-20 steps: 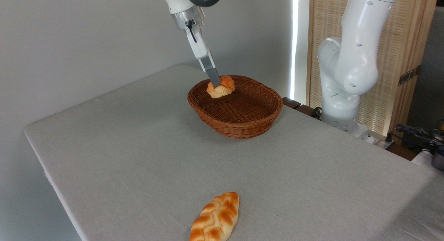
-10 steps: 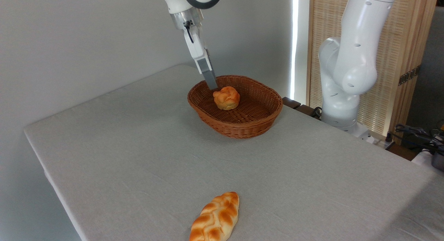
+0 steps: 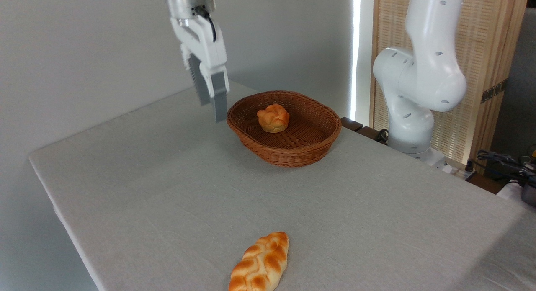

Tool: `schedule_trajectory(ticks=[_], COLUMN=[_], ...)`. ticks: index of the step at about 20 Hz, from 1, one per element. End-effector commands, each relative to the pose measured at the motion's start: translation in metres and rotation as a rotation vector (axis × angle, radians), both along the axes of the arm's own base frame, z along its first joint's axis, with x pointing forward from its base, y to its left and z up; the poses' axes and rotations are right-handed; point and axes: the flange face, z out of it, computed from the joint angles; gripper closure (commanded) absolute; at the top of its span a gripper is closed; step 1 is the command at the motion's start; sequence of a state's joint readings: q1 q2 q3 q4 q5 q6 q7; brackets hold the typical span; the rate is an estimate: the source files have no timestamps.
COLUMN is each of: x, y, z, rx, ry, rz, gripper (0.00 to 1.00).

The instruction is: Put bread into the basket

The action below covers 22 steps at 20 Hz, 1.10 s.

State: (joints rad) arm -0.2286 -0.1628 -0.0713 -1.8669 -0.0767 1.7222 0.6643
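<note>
- Fixed camera, the task's things: the bread [image 3: 273,118], a small round knotted bun, sits inside the basket [image 3: 293,150], on the woven floor toward the far left part of the oval, clear of the rim. It touches nothing but the basket.
- Fixed camera, the pincer [image 3: 209,99]: it hangs above the surface [image 3: 167,190], just outside the basket's left rim, fingers pointing down. The two fingers stand apart with nothing between them.
- The relation that matters: the bun lies to the right of the pincer, lower down, with the basket's left wall between them. The bun is roughly round, so it shows no long axis to line up with.
- Judgement: the placing looks done, and any coming move is likely just a retreat away from the rim.
- Elsewhere: a longer braided loaf [image 3: 260,263] lies at the near edge, well apart from both.
</note>
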Motion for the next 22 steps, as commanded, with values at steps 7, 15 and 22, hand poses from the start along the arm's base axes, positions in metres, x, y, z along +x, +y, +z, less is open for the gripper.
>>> schedule_trajectory(ticks=[7,15,22], x=[0.072,0.073,0.070], y=[0.125,0.111,0.119], z=[0.022,0.028,0.024], rx=[-0.026,-0.019,0.000], ry=[-0.053,-0.040,-0.007], rz=[0.193,0.178,0.193], gripper=[0.00,0.00,0.00])
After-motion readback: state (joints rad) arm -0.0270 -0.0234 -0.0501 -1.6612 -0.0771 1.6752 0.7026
